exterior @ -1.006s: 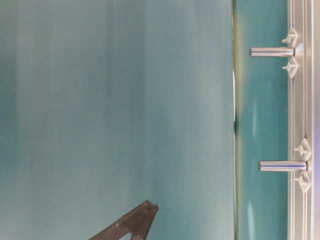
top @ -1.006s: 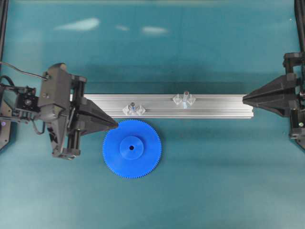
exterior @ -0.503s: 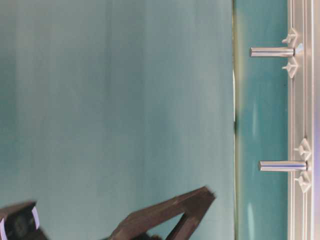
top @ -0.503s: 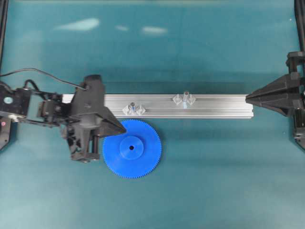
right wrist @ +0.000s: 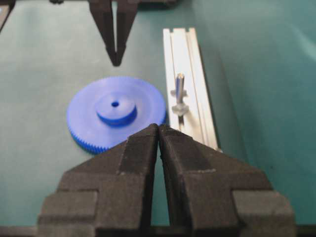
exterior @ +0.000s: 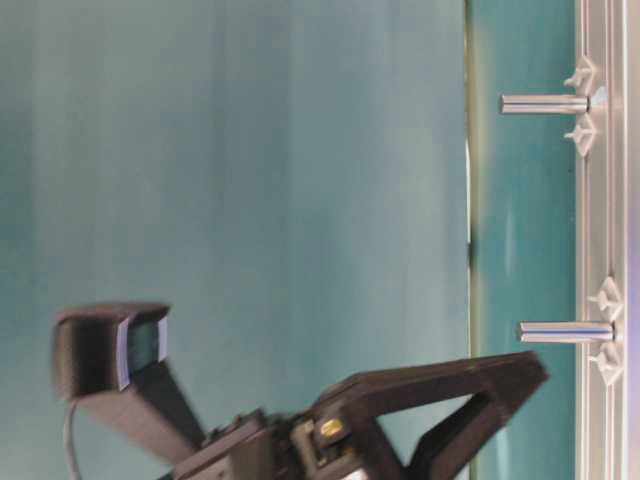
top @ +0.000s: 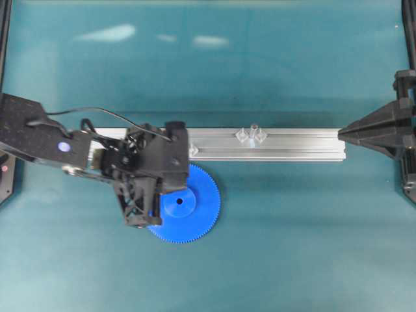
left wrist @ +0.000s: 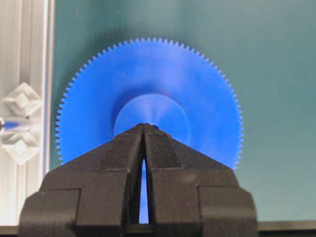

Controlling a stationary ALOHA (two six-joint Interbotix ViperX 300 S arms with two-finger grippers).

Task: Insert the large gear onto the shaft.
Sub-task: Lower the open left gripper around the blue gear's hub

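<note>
The large gear [top: 195, 207] lies flat on the teal table just in front of the rail, a bright-blue toothed disc with a raised hub [right wrist: 115, 109]. My left gripper [top: 166, 194] hangs shut above the gear's left part, and its tips [left wrist: 143, 126] point down at the hub of the gear [left wrist: 197, 89] without touching it. One shaft [top: 253, 132] stands on the rail between its clear brackets. A second shaft [left wrist: 12, 123] sits closer to the gear, largely hidden under the left wrist from overhead. My right gripper [top: 340, 135] is shut and empty at the rail's right end.
The long aluminium rail [top: 299, 144] runs across the table's middle, and both pins [exterior: 545, 104] [exterior: 565, 332] rise from it. Dark frame posts stand at the left and right edges. The left arm's cable loops above its wrist [top: 97, 114].
My left arm has swung right and tipped downward, from beside the gear's left rim to over it, hiding the nearer shaft from overhead. The right gripper drew back slightly to the right.
</note>
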